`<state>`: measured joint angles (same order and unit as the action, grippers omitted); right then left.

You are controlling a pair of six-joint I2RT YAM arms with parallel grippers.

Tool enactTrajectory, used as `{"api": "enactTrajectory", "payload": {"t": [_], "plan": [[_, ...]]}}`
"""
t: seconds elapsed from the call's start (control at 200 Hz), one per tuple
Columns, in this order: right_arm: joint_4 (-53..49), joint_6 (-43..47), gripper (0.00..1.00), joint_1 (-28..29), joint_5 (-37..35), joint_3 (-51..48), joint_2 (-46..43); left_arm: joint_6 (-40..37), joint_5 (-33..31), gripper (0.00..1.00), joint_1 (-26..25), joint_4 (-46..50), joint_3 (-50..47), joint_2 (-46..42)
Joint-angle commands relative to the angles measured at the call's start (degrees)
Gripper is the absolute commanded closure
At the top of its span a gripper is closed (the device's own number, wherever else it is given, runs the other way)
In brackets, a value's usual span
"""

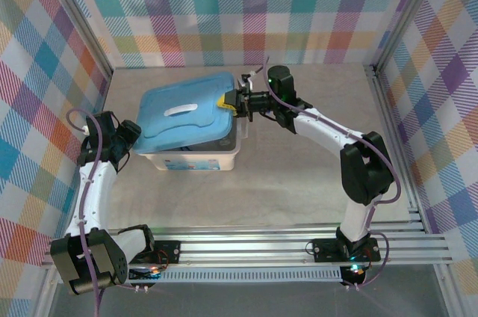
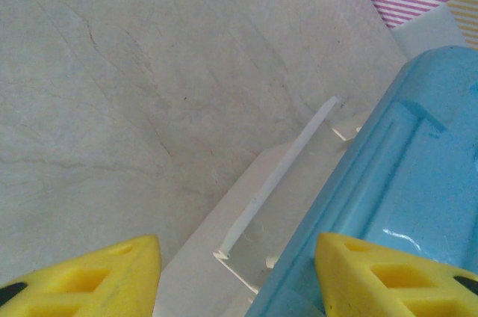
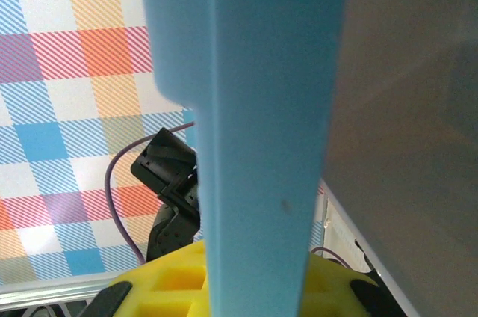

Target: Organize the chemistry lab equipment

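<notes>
The chemistry lab equipment is hidden from me. A flat blue lid (image 1: 183, 115) lies askew and tilted over the translucent plastic box (image 1: 196, 160). My right gripper (image 1: 233, 104) is shut on the lid's right edge. In the right wrist view the lid (image 3: 261, 108) runs edge-on between the yellow fingers (image 3: 164, 287) of that gripper (image 3: 254, 283). My left gripper (image 1: 134, 137) sits at the box's left end. Its jaws (image 2: 235, 279) are open, one finger (image 2: 97, 276) over the table and the other over the lid (image 2: 418, 182). The box's corner (image 2: 246, 212) lies between them.
The box stands mid-table on a pale grey surface (image 1: 299, 175). Checked walls enclose the back and sides, and an aluminium rail (image 1: 284, 246) runs along the near edge. The box's translucent wall (image 3: 407, 108) shows to the right of the lid in the right wrist view.
</notes>
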<state>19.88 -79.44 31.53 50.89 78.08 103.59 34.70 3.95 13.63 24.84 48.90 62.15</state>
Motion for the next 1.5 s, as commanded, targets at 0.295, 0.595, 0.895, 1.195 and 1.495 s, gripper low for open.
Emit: {"api": "enactTrajectory", "payload": {"t": [0.295, 0.595, 0.895, 1.195, 1.495], "plan": [[3.8, 0.3, 0.84, -0.6, 0.7, -3.3, -3.0, -2.1, 1.0, 0.43, -3.1, 2.7, -2.1, 3.0], [-0.8, 4.5, 0.64, -0.8, -0.1, -4.2, -4.9, -2.1, -0.2, 0.43, -4.6, 3.1, -2.4, 2.6], [-19.7, 14.9, 0.53, -0.9, -4.8, -0.8, -7.1, -2.1, -0.8, 0.43, -5.2, 3.3, -2.6, 2.3], [-28.8, 20.3, 0.51, -1.2, -9.2, -1.1, -8.1, -3.0, -1.6, 0.43, -5.7, 3.7, -2.1, 2.0], [-37.0, 25.5, 0.49, -1.2, -14.5, -0.4, -10.1, -3.4, -2.5, 0.43, -5.9, 4.3, -2.0, 0.8]]}}
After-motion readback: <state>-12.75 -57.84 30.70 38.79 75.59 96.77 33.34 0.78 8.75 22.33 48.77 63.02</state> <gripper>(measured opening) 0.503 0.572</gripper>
